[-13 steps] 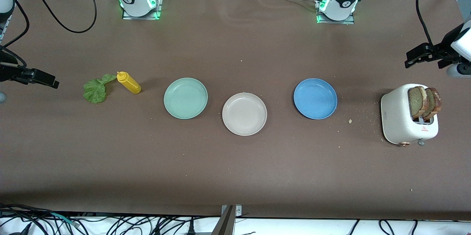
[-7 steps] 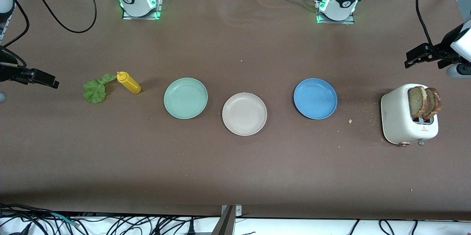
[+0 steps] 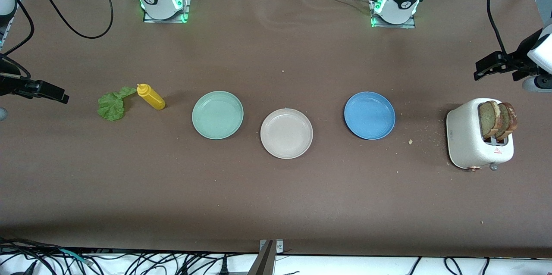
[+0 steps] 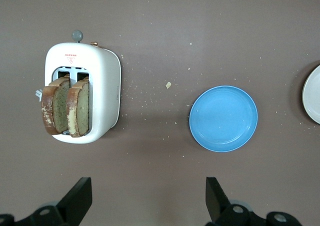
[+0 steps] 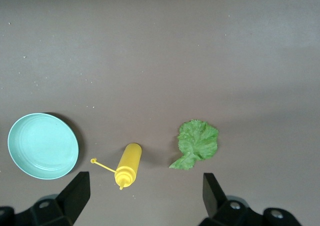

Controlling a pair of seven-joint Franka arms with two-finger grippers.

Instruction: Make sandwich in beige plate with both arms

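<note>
The beige plate [image 3: 286, 133] lies empty mid-table, between a mint-green plate and a blue one; its rim also shows as the beige plate [image 4: 314, 93] in the left wrist view. Two brown toast slices [image 3: 497, 120] [image 4: 65, 106] stand in a white toaster [image 3: 465, 137] at the left arm's end. A green lettuce leaf [image 3: 111, 104] [image 5: 198, 142] lies flat at the right arm's end. My left gripper [image 3: 489, 64] [image 4: 146, 196] hangs open and empty, high over bare table by the toaster. My right gripper [image 3: 47, 92] [image 5: 145, 191] hangs open and empty, high over bare table by the lettuce.
A yellow squeeze bottle [image 3: 151, 97] [image 5: 129, 163] lies on its side beside the lettuce. The mint-green plate [image 3: 217, 114] [image 5: 42, 145] and the blue plate [image 3: 369, 115] [image 4: 223, 118] are both empty. Crumbs dot the table between the blue plate and the toaster [image 4: 105, 96].
</note>
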